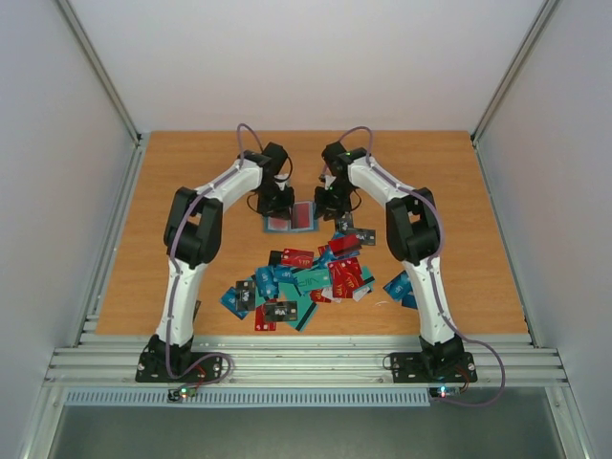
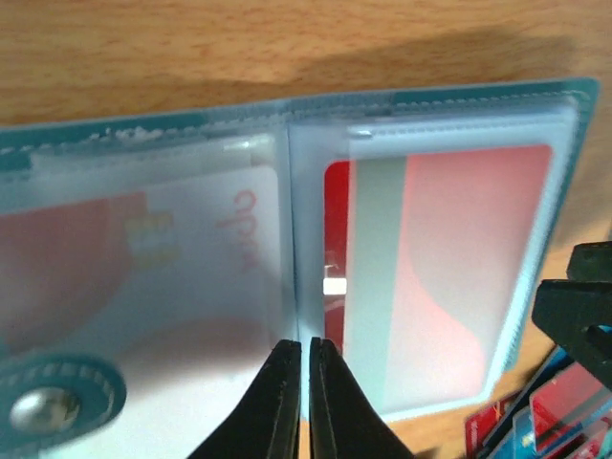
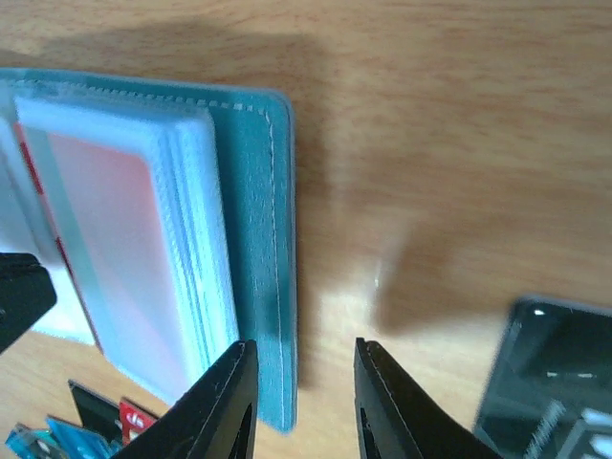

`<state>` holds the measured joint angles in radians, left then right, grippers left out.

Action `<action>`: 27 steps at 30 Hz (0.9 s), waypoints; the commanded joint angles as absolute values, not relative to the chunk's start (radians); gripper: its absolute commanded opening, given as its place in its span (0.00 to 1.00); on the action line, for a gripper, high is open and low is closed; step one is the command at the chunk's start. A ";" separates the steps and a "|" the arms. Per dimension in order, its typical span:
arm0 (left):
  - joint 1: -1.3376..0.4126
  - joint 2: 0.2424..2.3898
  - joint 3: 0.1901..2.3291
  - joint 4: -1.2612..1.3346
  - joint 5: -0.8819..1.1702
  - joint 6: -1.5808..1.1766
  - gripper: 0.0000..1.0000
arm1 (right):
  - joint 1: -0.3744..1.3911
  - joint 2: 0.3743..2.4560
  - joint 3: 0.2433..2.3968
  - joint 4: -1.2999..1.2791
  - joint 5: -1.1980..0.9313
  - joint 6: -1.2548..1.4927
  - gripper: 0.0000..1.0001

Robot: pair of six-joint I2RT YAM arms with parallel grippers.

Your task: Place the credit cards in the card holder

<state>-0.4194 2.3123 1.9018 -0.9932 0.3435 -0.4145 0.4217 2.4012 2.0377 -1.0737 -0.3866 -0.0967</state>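
Fingers of the left gripper point(image 2: 297, 349) press together over the fold of the open teal sleeved card holder point(image 2: 459, 94); the right gripper point(image 3: 301, 349), spread, hangs over its outer edge.

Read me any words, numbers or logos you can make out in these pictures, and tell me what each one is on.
Only "VIP" can be read for certain.
Pale card in the left sleeve of the card holder: a red handwritten-style word, turned sideways and fogged by the sleeve, unreadable.
Red card in the right sleeve: no lettering shows.
Loose cards in the pile: "VIP" on red and teal ones; other white marks, too small.
Black card: pale marks, blurred.
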 commanded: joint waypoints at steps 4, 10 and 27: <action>-0.417 2.179 1.850 -0.936 0.359 -0.427 0.08 | 0.398 2.239 1.963 -1.097 -0.418 -0.115 0.31; -0.413 2.164 1.806 -0.843 0.465 -0.420 0.07 | 0.353 2.191 1.850 -0.909 -0.711 0.014 0.36; -0.391 2.182 1.754 -0.817 0.472 -0.322 0.00 | 0.336 2.257 1.809 -0.820 -0.805 0.163 0.36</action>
<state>-0.3988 2.1796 1.7832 -0.8398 0.5037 -0.3553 0.3332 2.2356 1.8202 -0.8429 -0.7868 0.1360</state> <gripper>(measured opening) 0.018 0.359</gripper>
